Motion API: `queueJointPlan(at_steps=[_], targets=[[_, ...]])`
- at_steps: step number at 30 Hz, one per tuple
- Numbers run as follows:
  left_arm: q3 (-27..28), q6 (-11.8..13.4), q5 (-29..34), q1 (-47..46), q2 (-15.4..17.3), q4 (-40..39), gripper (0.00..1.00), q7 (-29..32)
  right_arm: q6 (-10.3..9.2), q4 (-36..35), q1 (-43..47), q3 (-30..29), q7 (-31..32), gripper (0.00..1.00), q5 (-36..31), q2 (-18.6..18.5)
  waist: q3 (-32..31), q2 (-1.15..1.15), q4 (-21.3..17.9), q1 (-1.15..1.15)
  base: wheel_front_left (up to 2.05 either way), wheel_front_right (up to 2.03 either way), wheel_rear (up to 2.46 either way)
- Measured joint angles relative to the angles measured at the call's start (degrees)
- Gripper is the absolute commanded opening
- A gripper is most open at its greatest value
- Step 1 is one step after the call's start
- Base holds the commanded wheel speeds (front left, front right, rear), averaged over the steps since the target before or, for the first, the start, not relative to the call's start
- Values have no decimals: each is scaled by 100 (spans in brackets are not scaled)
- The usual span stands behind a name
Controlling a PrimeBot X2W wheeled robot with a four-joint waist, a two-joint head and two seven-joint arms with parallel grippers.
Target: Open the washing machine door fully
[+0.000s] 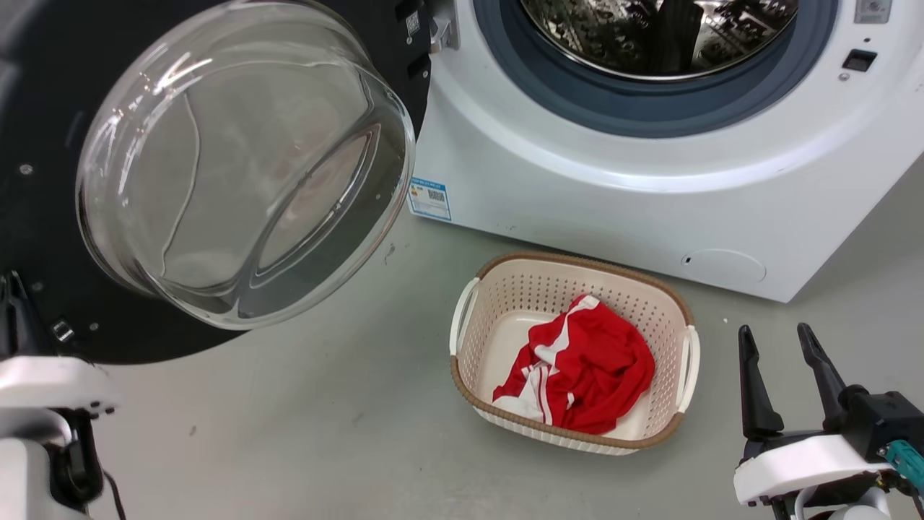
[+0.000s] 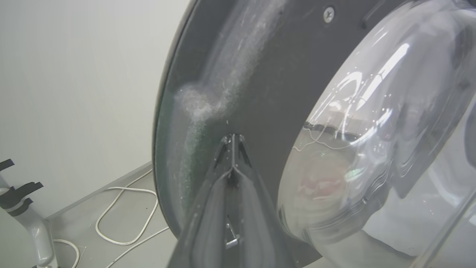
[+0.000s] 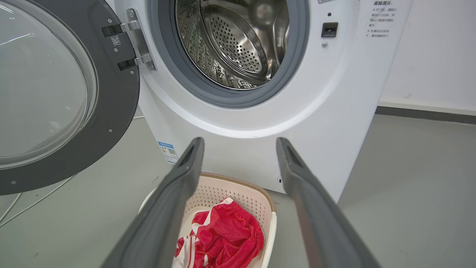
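The washing machine door [image 1: 43,108] stands swung out to the left of the white washing machine [image 1: 577,188], its clear glass bowl [image 1: 238,166] bulging toward me. The steel drum [image 3: 238,41] and grey rubber ring lie exposed. My left gripper [image 2: 232,143] is shut, with its tips right at the door's black inner face [image 2: 267,93], beside the bowl [image 2: 372,149]; contact is unclear. In the head view the left gripper [image 1: 13,307] sits at the door's lower edge. My right gripper [image 1: 779,361] hangs open and empty at the lower right, well away from the door [image 3: 119,96].
A cream basket [image 1: 577,261] holding a red and white garment [image 1: 585,368] stands on the grey floor before the machine, between my arms. White cable [image 2: 126,208] loops on the floor behind the door, near a wall. The door's hinge [image 3: 135,37] is at the machine's left.
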Motion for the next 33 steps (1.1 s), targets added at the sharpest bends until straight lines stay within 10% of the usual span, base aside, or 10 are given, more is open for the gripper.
queueJointPlan(at_steps=[17,33], targets=[[-731,-97,1055,1770,-1007,-1715,0,-8,0,200,266,133,-134,100,36,1,-799,0,-375,0,0,0,0],[-1652,-516,1495,1382,-1571,-1470,0,-8,0,-113,355,292,20,100,-148,1,-1054,0,-1414,0,0,0,0]])
